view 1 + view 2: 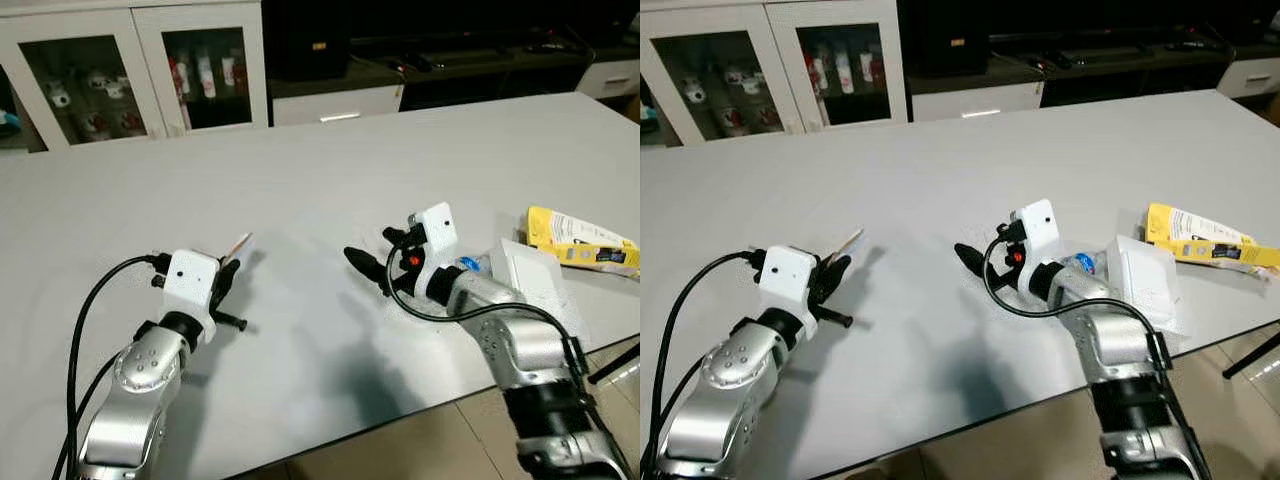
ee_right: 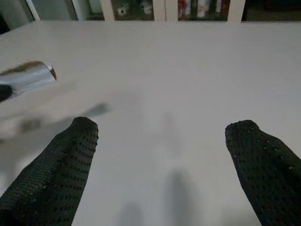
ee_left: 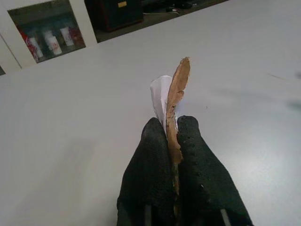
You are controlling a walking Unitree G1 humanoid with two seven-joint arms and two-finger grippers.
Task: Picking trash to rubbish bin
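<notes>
My left gripper (image 3: 171, 129) clenches a thin brown-and-white scrap of wrapper (image 3: 173, 94), which sticks out past my fingertips above the white table (image 1: 320, 190). The pinch is narrow, so it may slip. My right gripper (image 2: 162, 141) hangs released.

A wide white table (image 1: 330, 190) fronts white glass-door cabinets (image 1: 130, 70) and a dark low shelf (image 1: 450, 60).
</notes>
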